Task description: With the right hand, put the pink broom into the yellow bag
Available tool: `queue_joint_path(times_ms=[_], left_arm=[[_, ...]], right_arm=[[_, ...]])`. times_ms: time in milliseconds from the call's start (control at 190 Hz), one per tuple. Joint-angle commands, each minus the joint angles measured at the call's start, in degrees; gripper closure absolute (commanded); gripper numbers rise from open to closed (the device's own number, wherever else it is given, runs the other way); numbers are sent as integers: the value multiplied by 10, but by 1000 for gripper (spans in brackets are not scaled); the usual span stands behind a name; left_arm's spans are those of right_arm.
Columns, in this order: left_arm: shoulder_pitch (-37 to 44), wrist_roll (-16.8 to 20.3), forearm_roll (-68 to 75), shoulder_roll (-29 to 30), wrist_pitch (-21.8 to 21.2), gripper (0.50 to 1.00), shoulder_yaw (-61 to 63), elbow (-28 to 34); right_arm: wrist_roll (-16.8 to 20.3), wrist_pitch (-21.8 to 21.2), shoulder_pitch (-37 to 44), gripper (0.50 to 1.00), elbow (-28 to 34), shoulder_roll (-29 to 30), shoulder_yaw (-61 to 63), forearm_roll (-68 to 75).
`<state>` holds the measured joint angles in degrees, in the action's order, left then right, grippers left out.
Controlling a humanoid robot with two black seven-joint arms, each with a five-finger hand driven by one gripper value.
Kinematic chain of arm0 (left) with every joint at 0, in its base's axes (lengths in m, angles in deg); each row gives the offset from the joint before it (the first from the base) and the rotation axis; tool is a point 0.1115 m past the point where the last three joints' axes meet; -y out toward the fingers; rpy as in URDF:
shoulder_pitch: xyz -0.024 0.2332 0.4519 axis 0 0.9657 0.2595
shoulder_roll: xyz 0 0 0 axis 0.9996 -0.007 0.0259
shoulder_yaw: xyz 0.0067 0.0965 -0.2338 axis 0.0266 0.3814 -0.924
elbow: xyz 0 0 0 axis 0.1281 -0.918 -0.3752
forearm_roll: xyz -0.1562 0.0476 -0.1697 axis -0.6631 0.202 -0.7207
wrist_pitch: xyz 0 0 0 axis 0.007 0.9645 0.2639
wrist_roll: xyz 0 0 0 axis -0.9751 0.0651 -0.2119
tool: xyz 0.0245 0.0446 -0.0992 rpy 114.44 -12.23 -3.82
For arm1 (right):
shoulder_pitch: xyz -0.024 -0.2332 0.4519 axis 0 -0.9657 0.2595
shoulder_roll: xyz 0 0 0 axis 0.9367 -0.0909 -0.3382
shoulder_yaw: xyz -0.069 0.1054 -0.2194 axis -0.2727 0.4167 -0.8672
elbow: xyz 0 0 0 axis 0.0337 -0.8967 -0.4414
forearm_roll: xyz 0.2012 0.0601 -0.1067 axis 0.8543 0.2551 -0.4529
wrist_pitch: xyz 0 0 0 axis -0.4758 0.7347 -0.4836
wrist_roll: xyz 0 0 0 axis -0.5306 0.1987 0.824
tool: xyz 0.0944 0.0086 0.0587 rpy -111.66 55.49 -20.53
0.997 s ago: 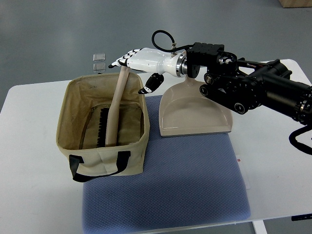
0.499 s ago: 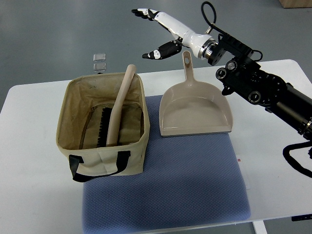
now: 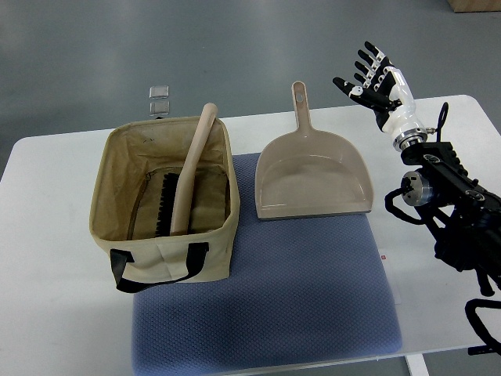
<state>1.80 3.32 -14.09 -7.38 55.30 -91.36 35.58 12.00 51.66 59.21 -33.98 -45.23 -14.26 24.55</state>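
Beige-pink, my broom point(image 3: 190, 176) now stands inside the yellow bag point(image 3: 160, 266) near the desk's point(image 3: 55, 235) left edge, bristles down on the bag's floor and handle leaning on the far rim. A second ago my right hand point(image 3: 380, 82) was at that handle's tip; since then it has let go and swung away to the desk's far right corner, where it hangs raised with fingers spread, gripping nothing. To my eye that means the placing is done and only the retreat remains. Counting: one broom, one bag, one dustpan point(image 3: 313, 176) on one blue mat point(image 3: 290, 298), and two small clear squares point(image 3: 159, 98) on the floor past the far edge.
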Motion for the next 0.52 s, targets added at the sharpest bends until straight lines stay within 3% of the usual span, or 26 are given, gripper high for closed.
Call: queue_joint_path(times_ms=[0,514], left_arm=[[0,0,0,0,0,500,0,0],[0,0,0,0,0,500,0,0]], right_arm=[[0,0,-6,572,0,3,1,16],[-2,1,-13,572,1,14,16,17]])
